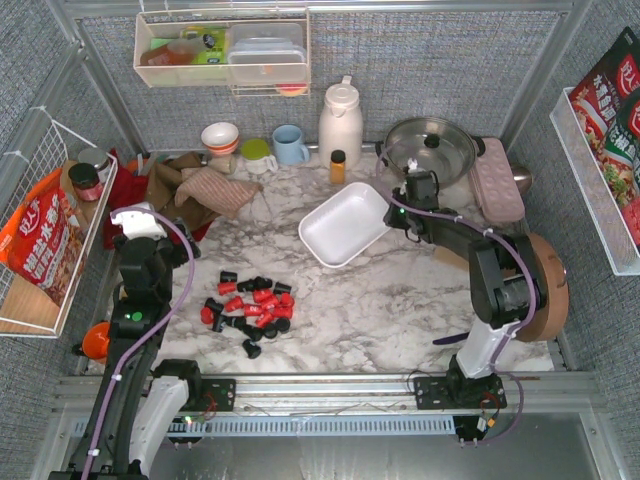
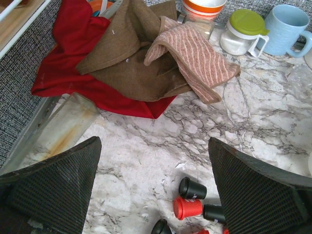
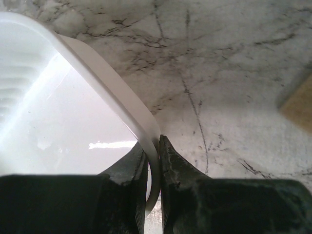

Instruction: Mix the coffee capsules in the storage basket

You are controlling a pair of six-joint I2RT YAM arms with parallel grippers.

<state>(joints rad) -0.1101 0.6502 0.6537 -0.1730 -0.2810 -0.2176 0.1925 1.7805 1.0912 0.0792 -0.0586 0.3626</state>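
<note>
Several red and black coffee capsules (image 1: 250, 308) lie loose in a heap on the marble table, front and left of centre. The white storage basket (image 1: 345, 225) sits behind them and to the right, and its inside shows nothing in it. My right gripper (image 1: 397, 212) is shut on the basket's right rim (image 3: 122, 92), with one finger inside and one outside (image 3: 152, 139). My left gripper (image 1: 140, 222) hangs open over bare marble left of the heap. In the left wrist view its fingers (image 2: 153, 141) stand wide apart, and a few capsules (image 2: 191, 199) lie by the right finger.
Red, brown and striped cloths (image 1: 200, 185) are piled at the back left. Along the back stand a bowl, a blue mug (image 1: 290, 145), a white jug (image 1: 340, 122), a small orange bottle and a steel pot (image 1: 432, 148). A pink tray (image 1: 497, 180) and a round wooden board (image 1: 548, 290) are on the right, and wire racks hang on both walls.
</note>
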